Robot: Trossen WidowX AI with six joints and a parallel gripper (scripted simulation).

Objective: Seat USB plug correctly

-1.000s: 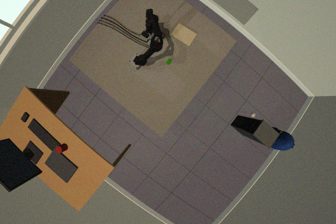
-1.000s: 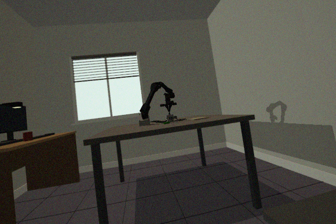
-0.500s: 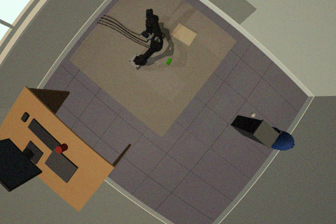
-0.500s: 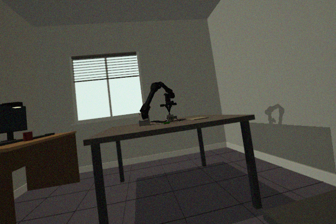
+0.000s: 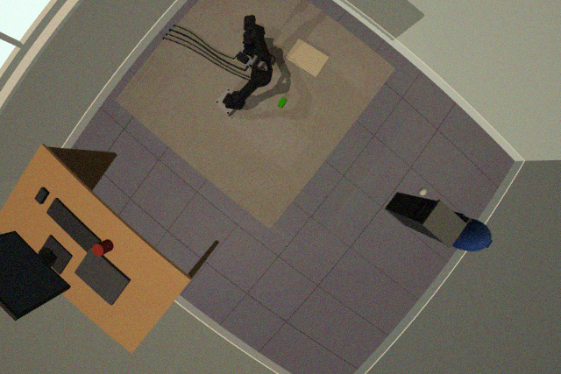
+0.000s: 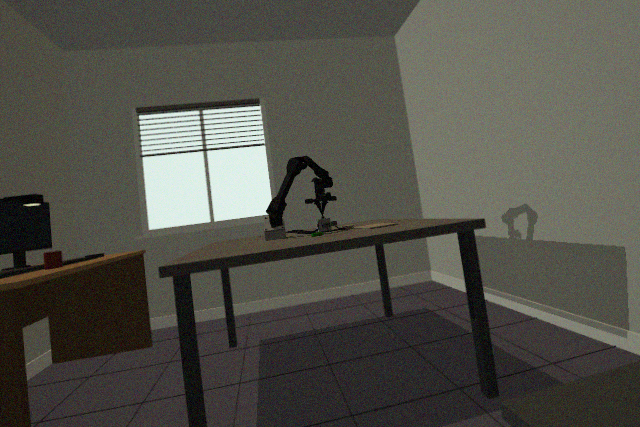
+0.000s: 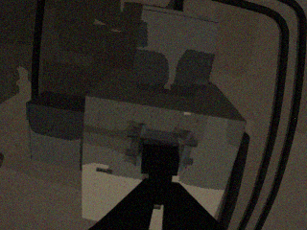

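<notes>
The power cube (image 7: 107, 115) (image 6: 324, 224) is a pale grey block on the table (image 5: 217, 144) (image 6: 434, 227). In the wrist view its upper face carries a grey socket outline around the black USB plug (image 7: 160, 158). My gripper (image 7: 159, 190) (image 6: 323, 215) points down over the cube and is shut on the USB plug. The plug stands at or in the socket. Its depth and which way round it is cannot be told, as the dark plug and fingers hide the opening. In the top view the arm covers the fingertips.
Black cables (image 5: 203, 44) (image 7: 283, 96) run close beside the cube. A dark grey block (image 7: 57, 131) is beside the cube in the wrist view. A green block (image 5: 282, 102) (image 6: 316, 233) and a pale flat board (image 5: 308, 57) (image 6: 374, 225) lie on the table near the arm.
</notes>
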